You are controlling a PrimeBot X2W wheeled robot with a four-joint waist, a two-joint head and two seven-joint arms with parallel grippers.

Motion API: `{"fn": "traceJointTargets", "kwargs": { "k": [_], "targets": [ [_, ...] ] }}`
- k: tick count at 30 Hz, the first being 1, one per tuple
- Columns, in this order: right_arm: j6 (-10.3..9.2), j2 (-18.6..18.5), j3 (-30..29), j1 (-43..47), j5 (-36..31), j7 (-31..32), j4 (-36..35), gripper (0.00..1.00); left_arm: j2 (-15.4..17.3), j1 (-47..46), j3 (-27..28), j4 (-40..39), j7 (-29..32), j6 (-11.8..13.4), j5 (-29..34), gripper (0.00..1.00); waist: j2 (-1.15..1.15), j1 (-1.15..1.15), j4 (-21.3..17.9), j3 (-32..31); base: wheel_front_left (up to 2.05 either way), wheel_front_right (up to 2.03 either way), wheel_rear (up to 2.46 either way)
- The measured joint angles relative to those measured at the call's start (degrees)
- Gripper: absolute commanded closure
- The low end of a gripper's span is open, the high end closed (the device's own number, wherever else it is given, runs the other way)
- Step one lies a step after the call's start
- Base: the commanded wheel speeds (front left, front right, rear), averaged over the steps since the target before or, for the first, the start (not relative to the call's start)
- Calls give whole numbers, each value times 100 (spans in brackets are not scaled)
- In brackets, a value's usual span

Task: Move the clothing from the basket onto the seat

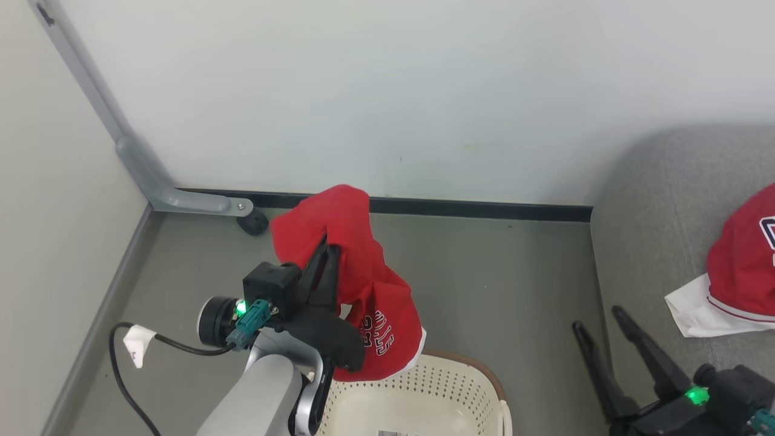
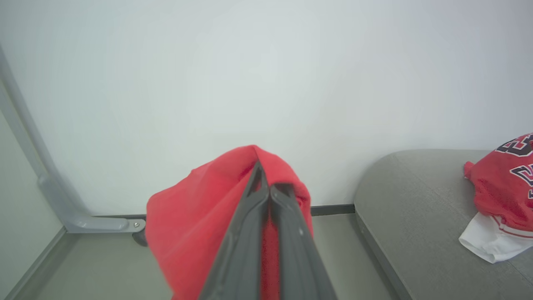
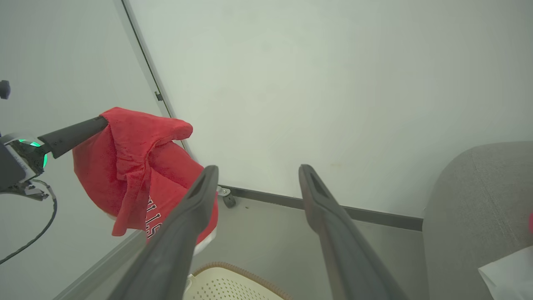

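Between the pinched-shut fingers of the left gripper (image 1: 324, 245) hung a red garment (image 1: 369, 290), draped over the tips and trailing below them above the basket (image 1: 478, 372). Right of it, the right gripper (image 1: 598, 319) stood wide and empty beside the seat (image 1: 654, 230), where a jersey (image 1: 742, 260) lay.

Pale wall (image 1: 424, 91), black baseboard (image 1: 484, 210), grey-green floor (image 1: 496, 284), grey caster-footed frame leg (image 1: 140, 165)
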Motion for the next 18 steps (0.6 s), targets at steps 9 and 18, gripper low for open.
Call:
{"fn": "traceJointTargets", "kwargs": {
  "k": [9,18],
  "targets": [
    [0,232,650,-51,-143,104,137,0,0,120,176,-1583,-1,0,1058,100,0,0,192,-316,0,0,0],
    [0,452,1315,-625,-152,153,133,0,8,233,20,-2366,-2,0,1429,100,0,1,270,-453,0,0,0]
  ]
}}
